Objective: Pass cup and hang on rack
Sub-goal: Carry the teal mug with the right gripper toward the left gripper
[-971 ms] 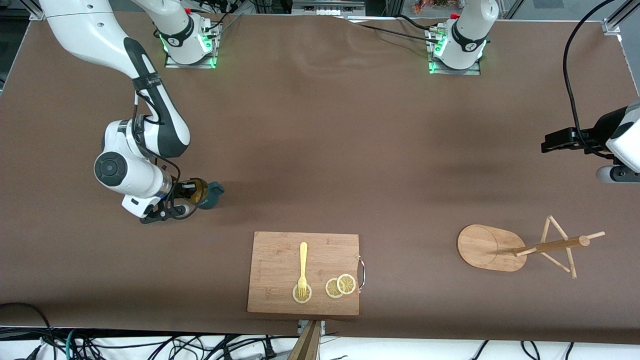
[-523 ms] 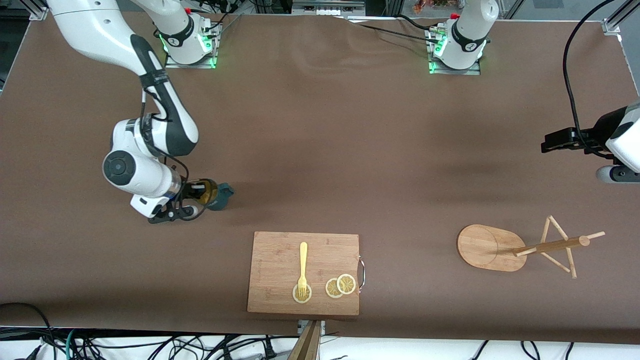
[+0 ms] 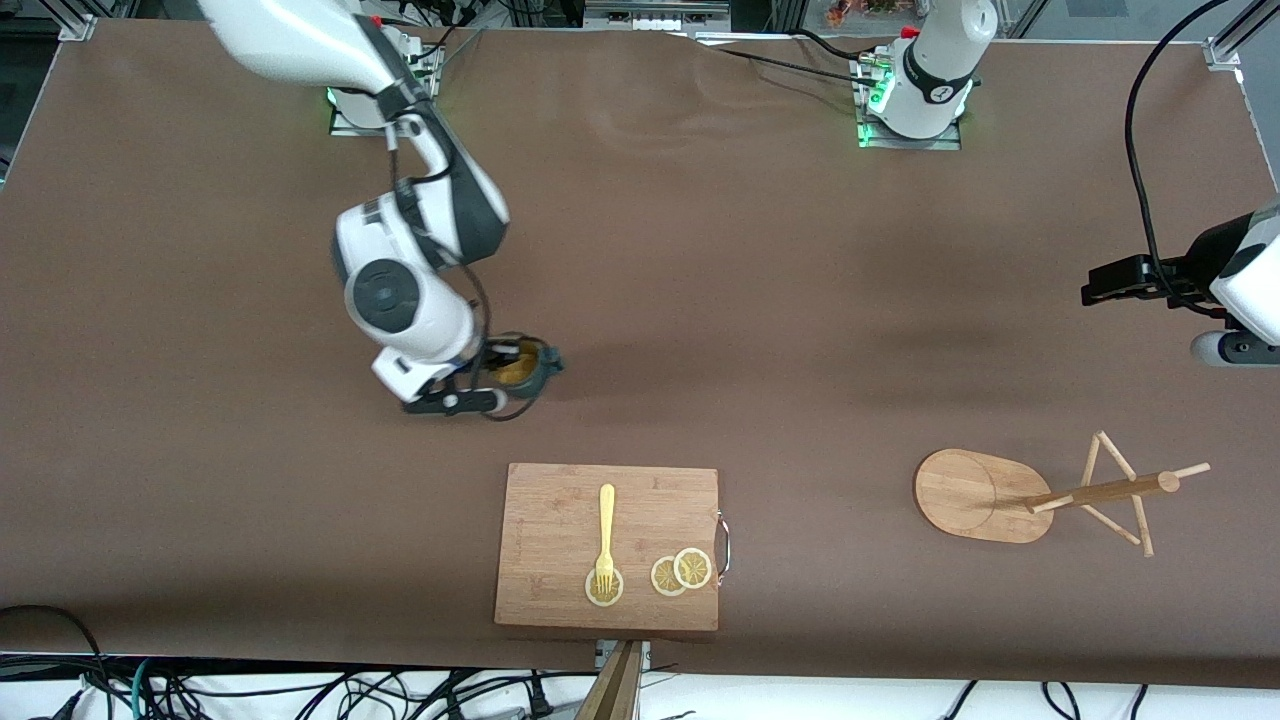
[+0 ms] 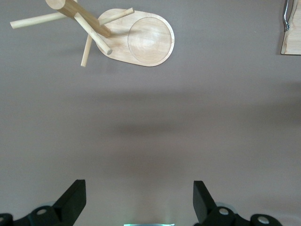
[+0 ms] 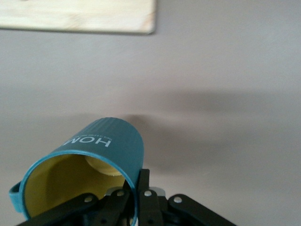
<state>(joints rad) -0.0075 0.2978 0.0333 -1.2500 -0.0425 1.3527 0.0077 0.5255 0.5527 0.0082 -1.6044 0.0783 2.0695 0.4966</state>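
Observation:
My right gripper point(image 3: 497, 378) is shut on the rim wall of the dark teal ribbed cup point(image 3: 524, 367). It holds the cup tilted in the air over bare table, up from the cutting board. In the right wrist view the cup point(image 5: 101, 150) shows its yellow inside and pale lettering, with one finger inside and one outside, the gripper point(image 5: 133, 187) pinching the wall. The wooden rack point(image 3: 1010, 494) stands toward the left arm's end of the table; it also shows in the left wrist view point(image 4: 141, 40). My left gripper point(image 3: 1105, 283) waits open and empty above the table near that end point(image 4: 139, 202).
A rectangular wooden cutting board point(image 3: 560, 500) lies near the front edge, with a yellow fork point(image 3: 605, 525) and lemon slices point(image 3: 681, 571) on it. Its edge shows in the right wrist view point(image 5: 75, 16). Cables hang along the table's front edge.
My right arm has carried the cup up and toward the left arm's end, from the right arm's end to the middle of the table. The left arm has not moved.

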